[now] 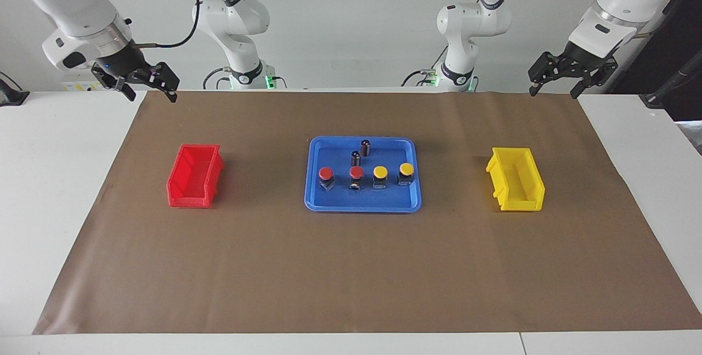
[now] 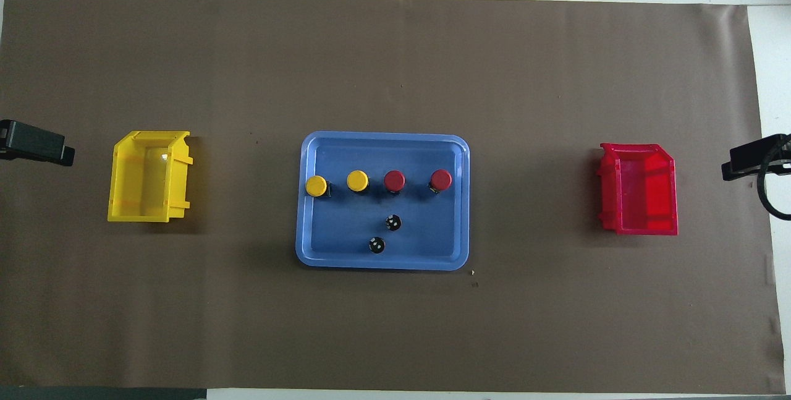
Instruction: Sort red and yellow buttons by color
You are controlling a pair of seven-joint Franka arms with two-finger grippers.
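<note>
A paper mat covers the middle of the tabletop, and a tray sits at its centre. Four buttons stand in a row across the tray, side by side and apart. Two cylinders stand upright in the tray nearer to the robots than that row, close together. One bin rests on the mat toward the right arm's end, well apart from the tray; another bin rests toward the left arm's end.

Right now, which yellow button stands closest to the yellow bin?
The end yellow button of the row, at the tray's edge facing the yellow bin; the other yellow button neighbours a red one.
</note>
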